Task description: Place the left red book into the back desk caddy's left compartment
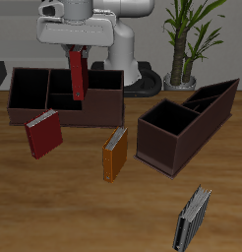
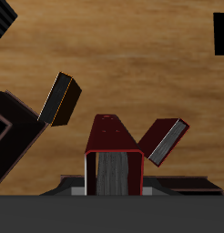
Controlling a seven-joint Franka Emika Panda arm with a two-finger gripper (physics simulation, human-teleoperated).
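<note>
**One red book held upright above the level-topped caddy**

One bright red hardcover, the left red book, hangs upright in the gripper, its long side vertical and its lower end over the back desk caddy. The wrist view shows the same book end on, with pale grey page edges between red covers; the two fingers are closed against its covers, so the tool has a firm hold on it. Whether the book's lower end is already inside the caddy or just above its rim cannot be told.

Below the book, the caddy is a long, low, dark-brown box with a level top, and the book sits over its middle-to-end part, away from the left compartment.

Just in front of that caddy, a darker maroon book leans on the wooden table. Farther forward from the caddy stands an orange book. Beside the caddy, and apart from it, sits a second dark-brown caddy with a slanted top edge. Well forward of the level-topped caddy, near the table's front edge, a grey book stands.
</note>
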